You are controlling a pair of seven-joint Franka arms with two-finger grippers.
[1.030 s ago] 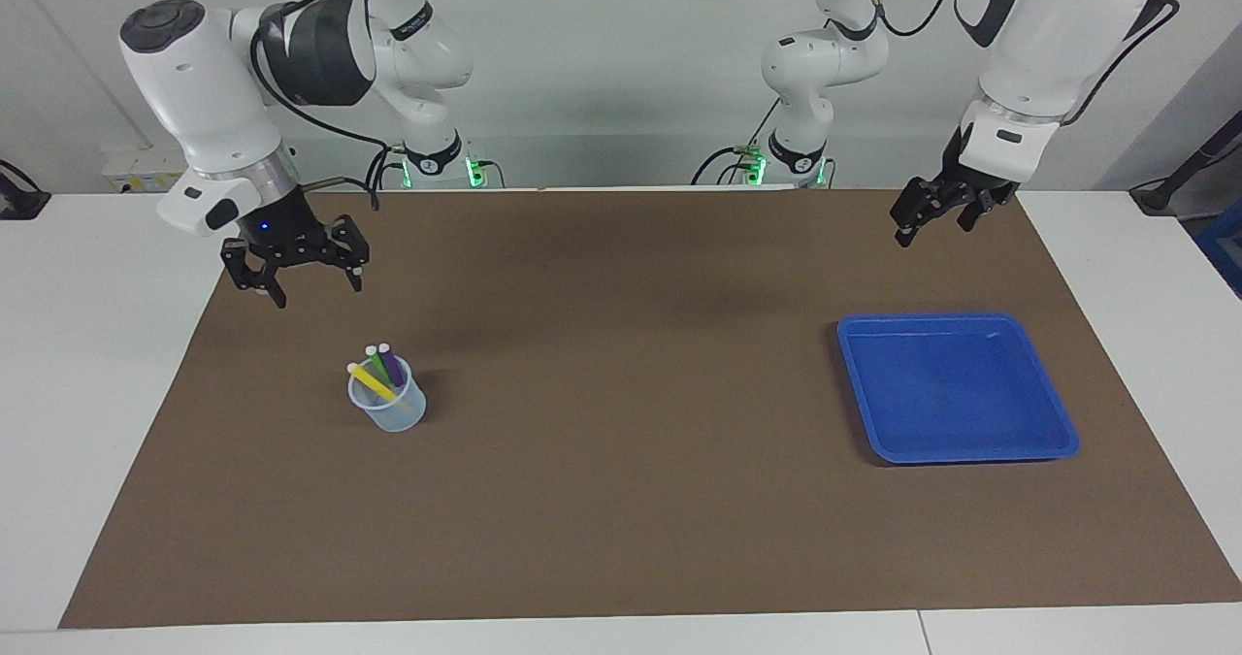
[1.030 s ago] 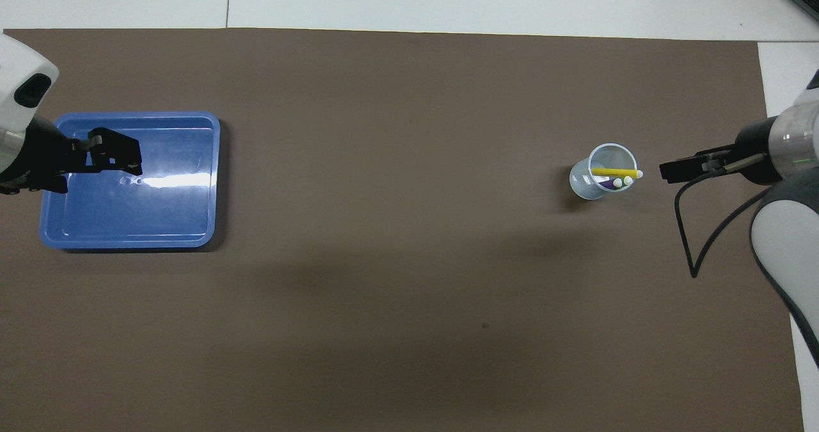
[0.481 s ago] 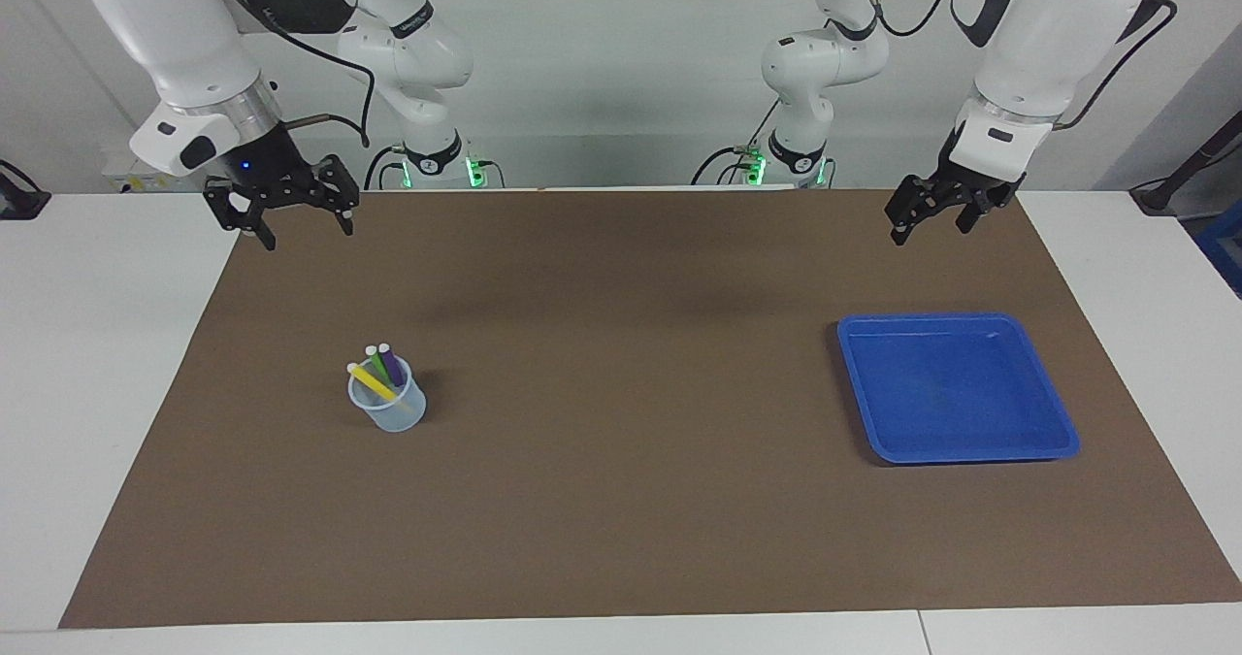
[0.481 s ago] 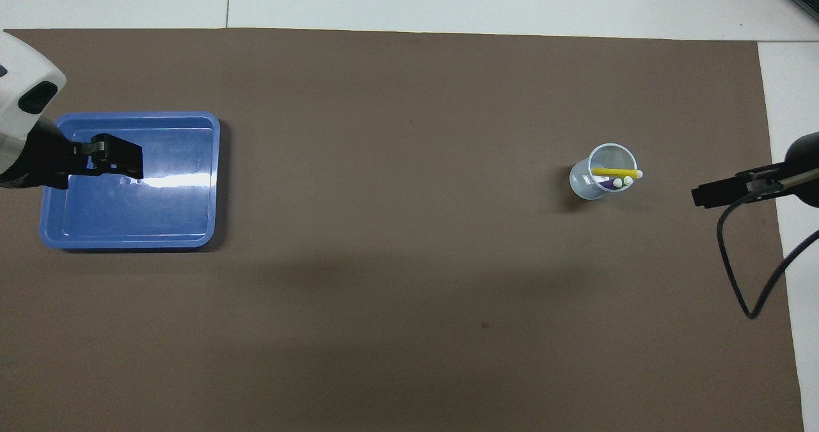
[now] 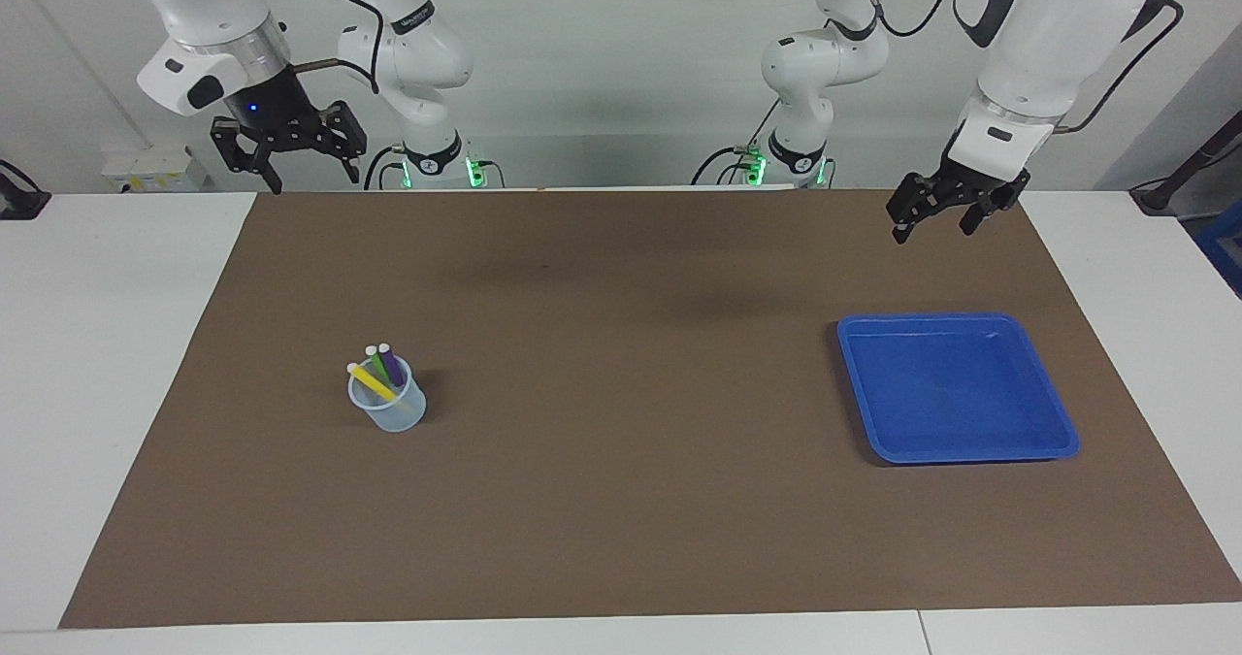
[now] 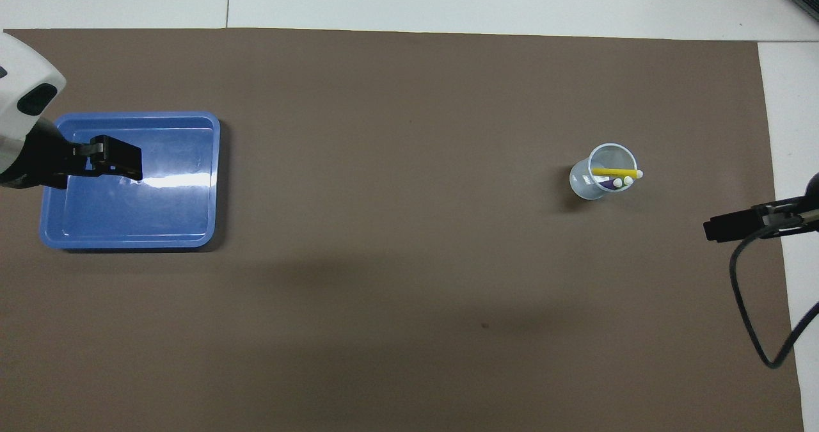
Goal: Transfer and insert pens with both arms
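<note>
Across the bench in the facing view, we see the right hand (image 5: 302,162) raised with fingers spread and empty, and the left hand (image 5: 938,216) likewise released, holding nothing. Well apart from both, the pens (image 5: 377,370) stand in a clear cup (image 5: 389,405) on the brown mat (image 5: 621,500). From overhead, we find the left hand (image 6: 118,159) over the blue tray (image 6: 128,227), with the pens (image 6: 615,176) toward the right arm's end.

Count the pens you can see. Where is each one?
3, all standing together in the clear cup: yellow pen, green pen, purple pen. The tray holds none.
</note>
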